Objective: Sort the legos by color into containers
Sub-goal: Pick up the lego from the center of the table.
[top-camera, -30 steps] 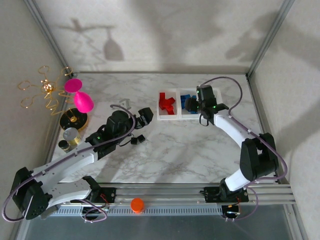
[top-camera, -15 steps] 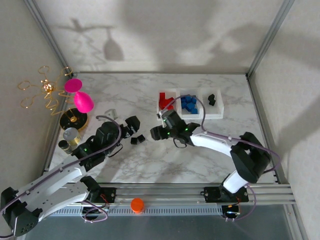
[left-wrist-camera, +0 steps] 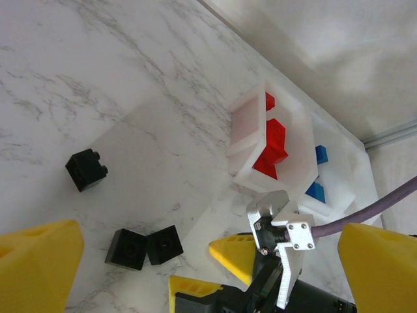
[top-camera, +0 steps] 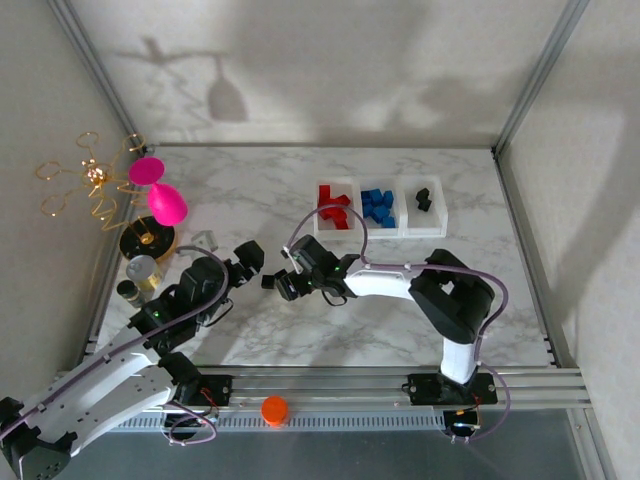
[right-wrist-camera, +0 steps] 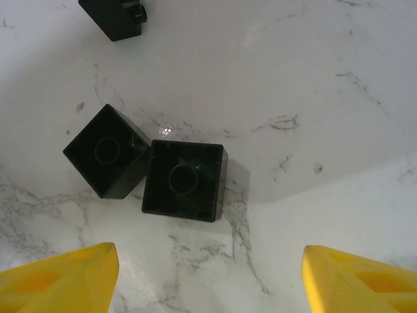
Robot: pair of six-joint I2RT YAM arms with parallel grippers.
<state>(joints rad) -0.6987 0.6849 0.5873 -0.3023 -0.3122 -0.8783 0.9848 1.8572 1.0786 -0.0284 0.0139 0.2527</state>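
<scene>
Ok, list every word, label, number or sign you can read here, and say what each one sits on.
No readable text in any view.
Square black plastic brick, underside up: hollow, no lettering.
Second black plastic brick beside it: the same.
Lone black studded brick: any stud marking too small to read.
White translucent plastic bins: no labels.
Orange round cap: plain.

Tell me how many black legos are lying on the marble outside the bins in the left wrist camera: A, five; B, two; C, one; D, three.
D: a pair of black bricks touching each other, plus a third black brick lying apart from them, sit on the marble table.
</scene>
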